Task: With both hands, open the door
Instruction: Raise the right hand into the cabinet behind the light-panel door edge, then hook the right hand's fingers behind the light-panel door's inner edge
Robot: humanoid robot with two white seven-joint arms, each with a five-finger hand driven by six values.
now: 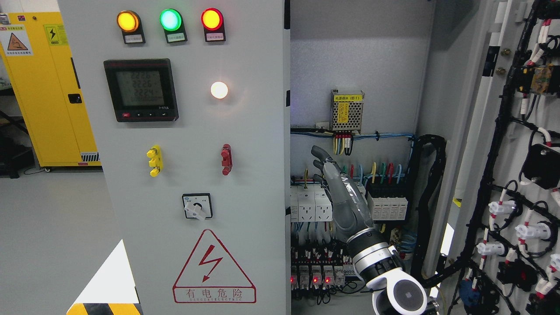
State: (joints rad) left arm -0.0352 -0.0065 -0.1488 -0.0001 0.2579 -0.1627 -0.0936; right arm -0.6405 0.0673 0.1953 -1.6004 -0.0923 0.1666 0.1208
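Doors two — right hand one, fingers extended

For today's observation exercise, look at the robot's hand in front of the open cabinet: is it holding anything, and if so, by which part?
Nothing is held. The right hand is raised with its fingers extended and relaxed, in front of the wiring inside the open cabinet.

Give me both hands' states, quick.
Left hand: not in view.
Right hand: open, fingers extended and holding nothing, raised in front of the cabinet's wiring beside the left door, whose edge it does not grasp.
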